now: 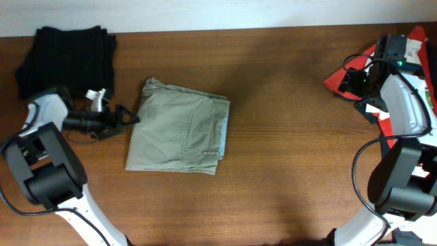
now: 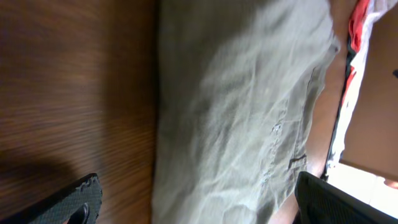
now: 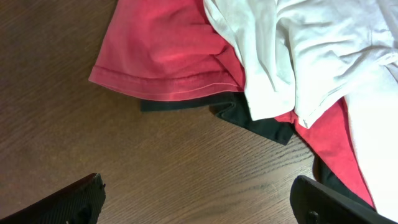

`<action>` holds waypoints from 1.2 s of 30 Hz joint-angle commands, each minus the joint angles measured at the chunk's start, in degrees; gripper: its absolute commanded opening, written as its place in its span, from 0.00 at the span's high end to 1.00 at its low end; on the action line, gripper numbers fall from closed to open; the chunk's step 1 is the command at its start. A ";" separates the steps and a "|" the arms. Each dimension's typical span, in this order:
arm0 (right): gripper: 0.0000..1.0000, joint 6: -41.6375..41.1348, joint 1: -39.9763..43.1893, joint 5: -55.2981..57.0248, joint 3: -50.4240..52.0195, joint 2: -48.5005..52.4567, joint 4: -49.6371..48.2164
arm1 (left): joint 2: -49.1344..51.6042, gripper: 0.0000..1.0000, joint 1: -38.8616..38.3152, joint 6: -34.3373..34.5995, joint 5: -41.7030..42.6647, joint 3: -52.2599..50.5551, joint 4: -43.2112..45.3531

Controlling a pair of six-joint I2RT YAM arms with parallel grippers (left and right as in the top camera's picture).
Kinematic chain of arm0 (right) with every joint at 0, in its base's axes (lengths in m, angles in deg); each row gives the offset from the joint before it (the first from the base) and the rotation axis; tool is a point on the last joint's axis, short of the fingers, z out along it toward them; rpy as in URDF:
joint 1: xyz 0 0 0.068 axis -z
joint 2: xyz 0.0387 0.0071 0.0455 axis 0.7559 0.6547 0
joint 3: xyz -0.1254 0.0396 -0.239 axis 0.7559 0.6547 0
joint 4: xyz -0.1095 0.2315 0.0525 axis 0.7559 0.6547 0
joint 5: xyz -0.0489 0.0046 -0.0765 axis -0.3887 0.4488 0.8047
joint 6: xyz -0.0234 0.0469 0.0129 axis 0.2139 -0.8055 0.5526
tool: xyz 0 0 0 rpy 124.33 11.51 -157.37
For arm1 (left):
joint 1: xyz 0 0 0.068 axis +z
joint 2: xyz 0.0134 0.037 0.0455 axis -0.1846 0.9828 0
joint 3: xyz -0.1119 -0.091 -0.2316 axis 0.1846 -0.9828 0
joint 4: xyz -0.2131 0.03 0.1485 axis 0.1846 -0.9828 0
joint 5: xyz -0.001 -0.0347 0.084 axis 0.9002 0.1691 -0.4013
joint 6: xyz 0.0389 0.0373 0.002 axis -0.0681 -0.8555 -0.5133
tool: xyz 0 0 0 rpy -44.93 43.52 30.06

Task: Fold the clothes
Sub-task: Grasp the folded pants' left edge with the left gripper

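Observation:
The khaki-beige trousers [image 1: 181,128] lie folded into a compact rectangle on the wooden table, left of centre. They fill the middle of the left wrist view [image 2: 242,118], seams and a pocket showing. My left gripper [image 1: 130,116] is open and empty at the trousers' left edge, close above the table; its fingertips [image 2: 199,202] straddle that edge. My right gripper [image 1: 348,80] is open and empty at the far right, above bare wood [image 3: 199,202] beside the pile of other cloths.
A black garment [image 1: 68,58] lies folded at the back left. A pile of red cloth [image 3: 168,50], white T-shirt [image 3: 311,50] and a dark cloth [image 3: 261,121] sits at the right edge [image 1: 382,68]. Bare wood lies between the trousers and that pile.

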 commanded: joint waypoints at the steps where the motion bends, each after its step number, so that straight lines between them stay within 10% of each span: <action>1: 0.01 -0.61 0.04 0.48 -0.85 0.09 0.00 | -0.24 0.01 -2.62 -1.29 2.73 -3.72 2.38; 12: 0.01 -0.61 0.07 0.48 -0.85 0.09 0.00 | -0.15 0.01 -8.74 3.23 -3.74 -5.07 5.18; 14: 0.01 -0.61 0.07 0.48 -0.85 0.09 0.00 | -0.15 0.37 -9.53 3.23 -3.74 -5.07 6.93; 22: 0.01 -0.61 0.07 0.48 -0.85 0.09 0.00 | -0.15 0.99 -10.14 6.56 -3.72 -5.01 12.50; 36: 0.01 -0.61 0.07 0.48 -0.85 0.09 0.00 | -0.15 0.99 -10.16 16.81 -12.61 11.54 22.38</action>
